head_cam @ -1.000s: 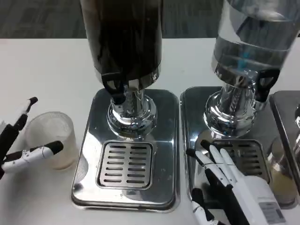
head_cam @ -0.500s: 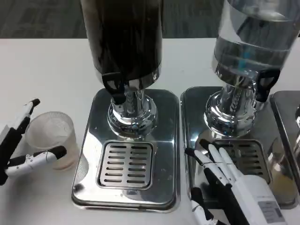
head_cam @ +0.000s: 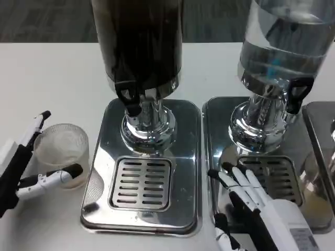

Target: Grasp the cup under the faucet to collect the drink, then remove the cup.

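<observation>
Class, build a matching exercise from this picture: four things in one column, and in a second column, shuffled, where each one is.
Things:
1. cup
2. dark dispenser
3. clear dispenser
4. right robot hand

Places:
A. over the right drip tray's grate
B. on the white table, between the left robot hand's fingers
C. above the left drip tray
D. above the right drip tray

Pairs: 1-B, 2-C, 3-D, 4-A

My white desk (head_cam: 47, 68) carries a clear cup (head_cam: 61, 154) near its left edge, beside two steel dispenser bases (head_cam: 141, 167).
</observation>
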`<state>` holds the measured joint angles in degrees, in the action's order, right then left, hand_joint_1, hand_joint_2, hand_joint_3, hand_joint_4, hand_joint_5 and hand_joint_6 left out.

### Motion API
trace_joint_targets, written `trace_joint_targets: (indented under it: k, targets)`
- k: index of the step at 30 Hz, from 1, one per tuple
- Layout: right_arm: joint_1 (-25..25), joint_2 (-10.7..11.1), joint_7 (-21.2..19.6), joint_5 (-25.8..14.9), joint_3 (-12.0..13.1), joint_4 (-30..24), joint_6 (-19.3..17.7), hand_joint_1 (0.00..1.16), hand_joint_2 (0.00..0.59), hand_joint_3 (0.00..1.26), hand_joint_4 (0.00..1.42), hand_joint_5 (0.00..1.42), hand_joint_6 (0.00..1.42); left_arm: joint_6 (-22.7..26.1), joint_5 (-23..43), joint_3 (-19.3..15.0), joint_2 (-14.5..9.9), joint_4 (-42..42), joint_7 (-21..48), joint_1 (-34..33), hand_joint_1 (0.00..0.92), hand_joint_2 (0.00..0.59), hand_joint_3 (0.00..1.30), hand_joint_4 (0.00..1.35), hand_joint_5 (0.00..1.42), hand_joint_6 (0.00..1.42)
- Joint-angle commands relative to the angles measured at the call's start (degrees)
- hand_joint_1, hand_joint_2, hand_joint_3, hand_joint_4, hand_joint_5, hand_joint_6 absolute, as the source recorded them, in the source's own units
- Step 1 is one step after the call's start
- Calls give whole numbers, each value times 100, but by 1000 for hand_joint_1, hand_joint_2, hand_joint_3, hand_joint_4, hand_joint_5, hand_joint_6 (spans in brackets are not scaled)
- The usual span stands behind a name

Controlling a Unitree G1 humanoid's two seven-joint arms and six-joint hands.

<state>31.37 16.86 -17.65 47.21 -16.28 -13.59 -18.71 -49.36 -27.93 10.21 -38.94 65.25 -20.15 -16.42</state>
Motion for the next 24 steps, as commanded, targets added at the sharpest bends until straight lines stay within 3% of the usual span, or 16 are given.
trace_joint_targets:
  k: [1, 15, 24]
  targets:
    - [70, 25, 57, -64, 8, -76, 36, 431, 586, 135, 53, 4, 196, -227, -12, 68, 125, 144, -28, -85, 177, 48, 0, 0, 224, 265]
    - [137, 66, 222, -235, 83, -169, 9, 430, 586, 127, 93, 15, 220, -369, 35, 26, 258, 252, -210, -77, 227, 81, 21, 54, 416, 403]
    - [131, 130, 325, -334, 119, -215, 15, 432, 586, 127, 96, 23, 227, -384, 42, 14, 326, 250, -382, -21, 298, 104, 257, 292, 600, 617]
